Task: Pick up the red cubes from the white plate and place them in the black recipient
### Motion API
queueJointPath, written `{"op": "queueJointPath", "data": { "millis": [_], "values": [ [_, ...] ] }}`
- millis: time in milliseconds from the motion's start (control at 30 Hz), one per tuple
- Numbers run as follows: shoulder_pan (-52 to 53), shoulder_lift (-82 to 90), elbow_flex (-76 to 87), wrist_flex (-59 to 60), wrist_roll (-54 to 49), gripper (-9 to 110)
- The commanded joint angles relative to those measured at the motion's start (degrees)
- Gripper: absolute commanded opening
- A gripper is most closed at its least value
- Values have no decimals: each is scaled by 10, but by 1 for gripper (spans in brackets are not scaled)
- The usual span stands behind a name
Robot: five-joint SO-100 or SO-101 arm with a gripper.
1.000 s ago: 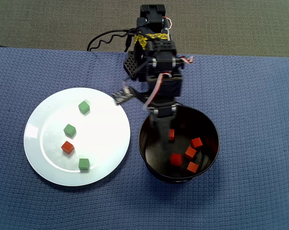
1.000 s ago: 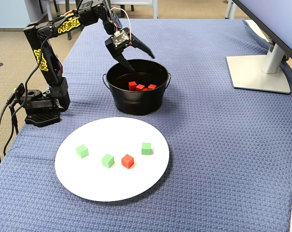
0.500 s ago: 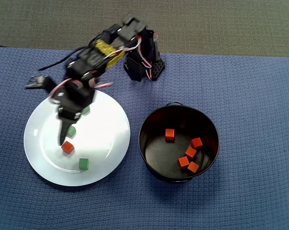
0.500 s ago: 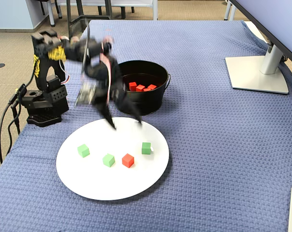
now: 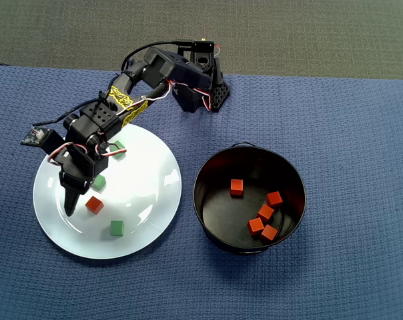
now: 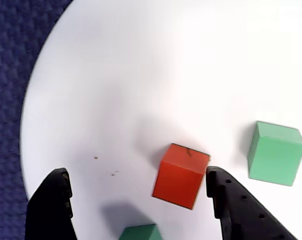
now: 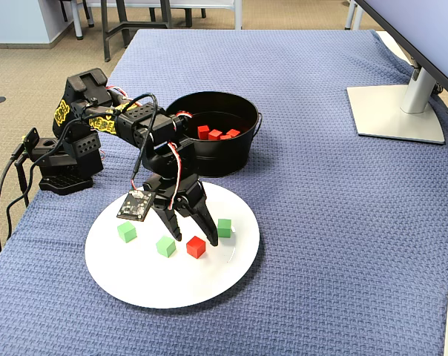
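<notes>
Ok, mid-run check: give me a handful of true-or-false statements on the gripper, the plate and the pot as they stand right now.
1. The gripper is open near the last red cube on the plate. True; it is above and to one side of the cube.
2. The black pot holds three red cubes. False: five show in the overhead view.
3. Three green cubes lie on the white plate. True.
4. The gripper has lifted the red cube off the plate. False: the cube rests on the plate, jaws not closed on it.
5. The pot stands on the plate. False: it sits beside it on the blue cloth.
</notes>
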Motion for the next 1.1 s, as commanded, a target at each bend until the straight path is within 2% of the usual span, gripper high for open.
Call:
{"op": "queueJointPath", "data": {
  "millis": [0, 533, 1067],
  "values": [
    [-16, -8, -59, 36, 18, 26],
    [-48, -156, -284, 151, 75, 24],
    [-37, -213, -342, 156, 54, 23]
  ]
}}
